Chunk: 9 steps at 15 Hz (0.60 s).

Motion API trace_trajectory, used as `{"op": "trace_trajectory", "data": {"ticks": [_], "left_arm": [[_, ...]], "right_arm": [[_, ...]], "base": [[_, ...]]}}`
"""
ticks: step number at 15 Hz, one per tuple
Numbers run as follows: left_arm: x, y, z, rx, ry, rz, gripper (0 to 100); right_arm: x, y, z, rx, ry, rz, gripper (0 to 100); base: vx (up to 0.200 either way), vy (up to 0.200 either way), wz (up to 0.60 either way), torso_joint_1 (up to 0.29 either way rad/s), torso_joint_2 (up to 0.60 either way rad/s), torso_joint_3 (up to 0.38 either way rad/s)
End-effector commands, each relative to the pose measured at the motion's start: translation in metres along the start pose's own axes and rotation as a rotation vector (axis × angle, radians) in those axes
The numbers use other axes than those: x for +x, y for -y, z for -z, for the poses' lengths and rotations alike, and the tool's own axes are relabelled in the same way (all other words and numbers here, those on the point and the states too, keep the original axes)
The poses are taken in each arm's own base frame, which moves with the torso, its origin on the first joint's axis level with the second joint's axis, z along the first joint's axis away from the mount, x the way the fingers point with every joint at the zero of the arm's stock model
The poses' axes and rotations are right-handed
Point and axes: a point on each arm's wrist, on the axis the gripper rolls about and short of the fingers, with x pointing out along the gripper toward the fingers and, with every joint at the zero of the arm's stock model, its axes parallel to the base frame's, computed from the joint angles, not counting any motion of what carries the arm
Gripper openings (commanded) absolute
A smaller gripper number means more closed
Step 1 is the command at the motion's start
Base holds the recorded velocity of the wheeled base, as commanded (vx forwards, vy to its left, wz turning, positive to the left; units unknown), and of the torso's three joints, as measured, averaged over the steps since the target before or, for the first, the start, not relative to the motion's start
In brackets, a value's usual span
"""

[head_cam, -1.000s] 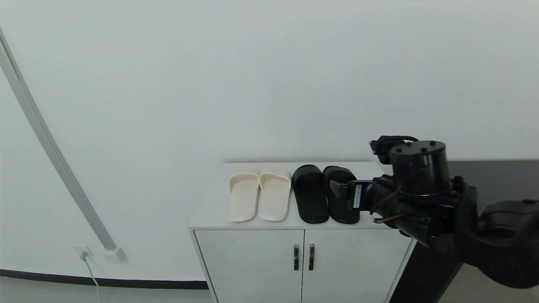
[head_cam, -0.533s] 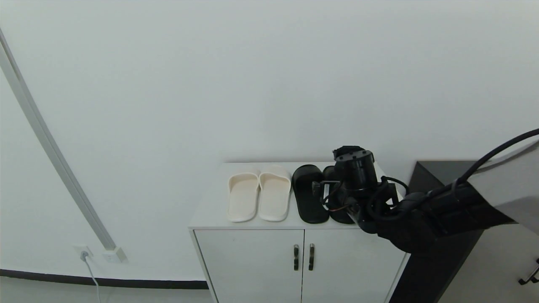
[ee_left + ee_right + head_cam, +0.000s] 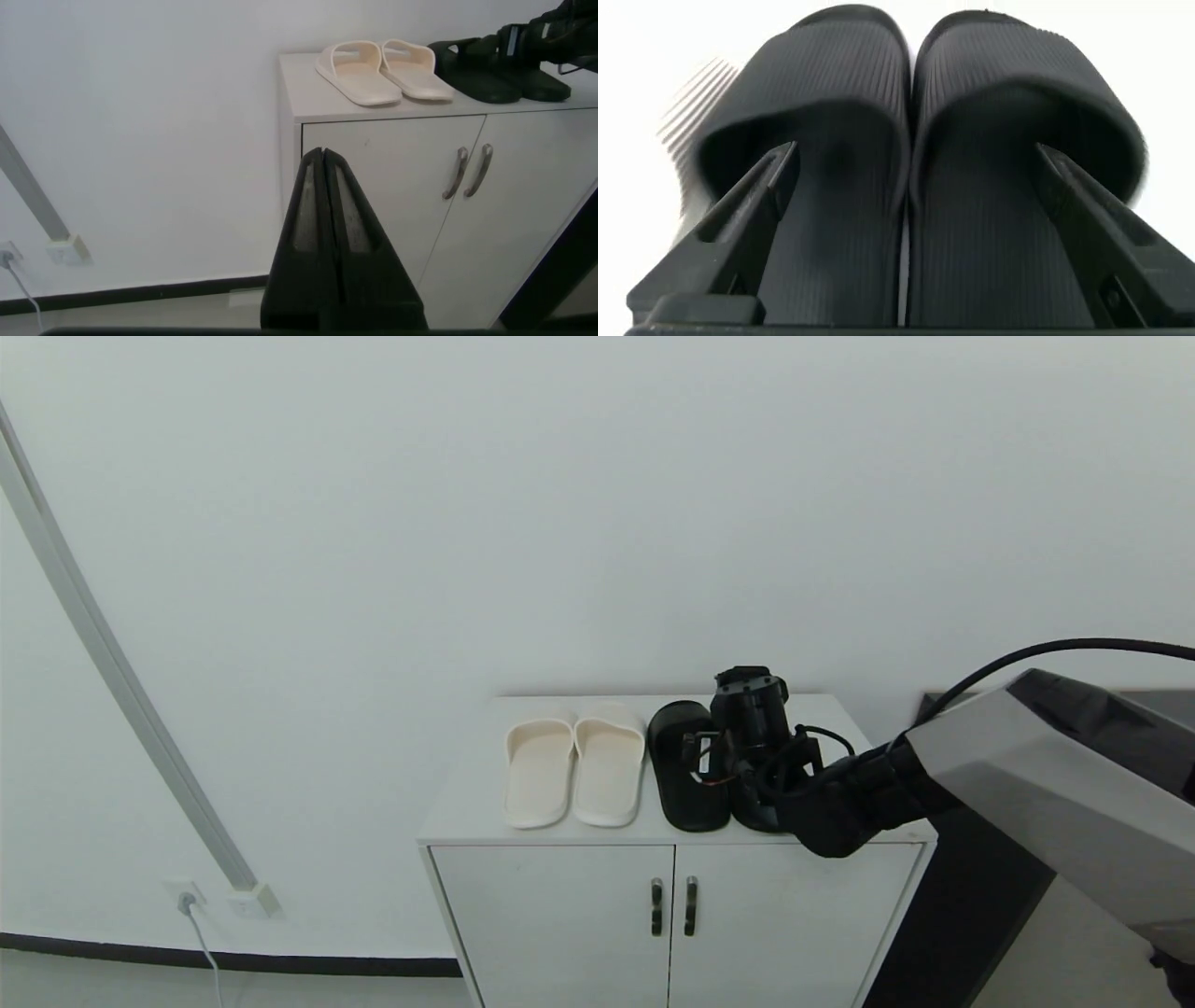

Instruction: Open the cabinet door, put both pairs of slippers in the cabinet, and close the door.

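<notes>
Head view: a white cabinet point(image 3: 560, 933) is seen against a plain white wall, with both doors point(image 3: 784, 933) shut and two dark handles point(image 3: 656, 905) side by side at the centre seam. On its top, two pairs are lined up with heels close to the front edge: the cream slippers point(image 3: 609, 775) on the left and the black slippers point(image 3: 688, 770) just beside them. Bare top is left free to the left of the cream pair and behind all four toes. The right arm is stretched across the right part of the top, with the right gripper point(image 3: 714, 773) placed over the black pair; the right-hand black slipper is mostly hidden by it. A grey strip point(image 3: 93, 644) is run slantwise down the wall to a socket point(image 3: 187, 898) near the floor.

Left wrist view: the left gripper point(image 3: 323, 161) is held low, well apart from the cabinet front, its fingers pressed together with nothing between them. Open floor is seen to the left of the doors.

Right wrist view: the right gripper point(image 3: 910, 233) is spread wide, one finger point(image 3: 738, 233) set outside each black strap; contact with the slippers cannot be told
</notes>
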Motion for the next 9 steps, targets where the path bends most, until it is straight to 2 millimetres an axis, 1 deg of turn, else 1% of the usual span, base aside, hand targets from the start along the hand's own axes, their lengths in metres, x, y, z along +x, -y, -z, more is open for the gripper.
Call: {"op": "trace_trajectory", "data": {"ticks": [1, 5, 7, 8, 9], "left_arm": [[0.0, 0.0, 0.0, 0.0, -0.001, 0.0, 0], [0.0, 0.0, 0.0, 0.0, 0.0, 0.0, 0], [0.0, 0.0, 0.0, 0.0, -0.001, 0.0, 0], [0.0, 0.0, 0.0, 0.0, -0.001, 0.0, 0], [0.0, 0.0, 0.0, 0.0, -0.001, -0.001, 0]], "right_arm": [[0.02, 0.001, 0.007, 0.001, 0.004, 0.018, 100], [0.042, -0.001, 0.006, -0.038, 0.038, 0.028, 100], [0.047, -0.001, 0.008, -0.061, 0.038, 0.032, 100], [0.05, -0.002, 0.01, -0.065, 0.038, 0.032, 0], [0.051, -0.002, 0.011, -0.066, 0.038, 0.032, 0]], "base": [[0.0, 0.0, 0.0, 0.0, 0.0, 0.0], [0.0, 0.0, 0.0, 0.0, 0.0, 0.0], [0.0, 0.0, 0.0, 0.0, 0.0, 0.0], [0.0, 0.0, 0.0, 0.0, 0.0, 0.0], [0.0, 0.0, 0.0, 0.0, 0.0, 0.0]]}}
